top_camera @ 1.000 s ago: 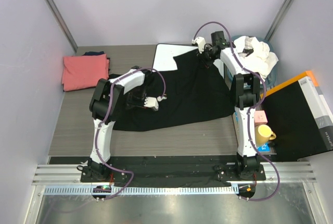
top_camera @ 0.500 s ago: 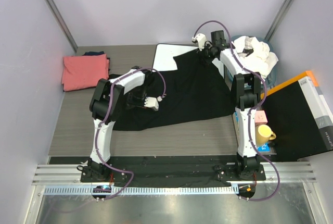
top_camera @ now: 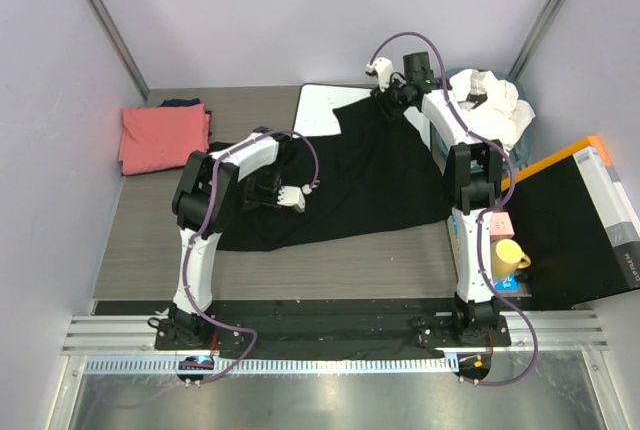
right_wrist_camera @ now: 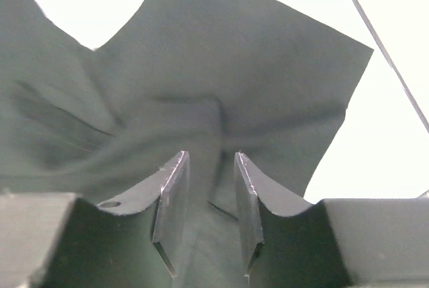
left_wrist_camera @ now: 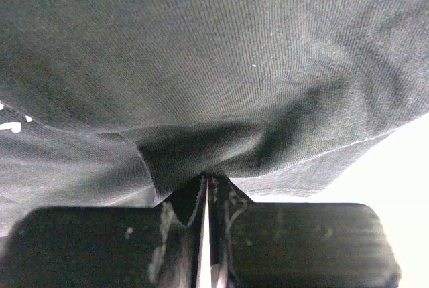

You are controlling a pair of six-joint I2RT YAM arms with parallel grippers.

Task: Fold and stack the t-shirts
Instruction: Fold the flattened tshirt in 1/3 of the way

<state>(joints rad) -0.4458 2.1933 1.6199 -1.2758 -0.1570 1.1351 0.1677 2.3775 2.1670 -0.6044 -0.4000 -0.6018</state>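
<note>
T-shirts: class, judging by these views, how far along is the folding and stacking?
Done: coral-pink t-shirt lies folded far left. In hand: black t-shirt spread out, left tool shut on a pinch, right tool part open above it, near its far edge. Left: folding it, plus the white t-shirts heaped right.

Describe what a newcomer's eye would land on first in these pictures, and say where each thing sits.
The black t-shirt dominates, spread across the middle of the table, with the left pincer shut on a fold near its left side and the right pincer part open above it, near its far edge. Next comes the folded coral-pink t-shirt at the far left, then a heap of white t-shirts at the far right.
</note>
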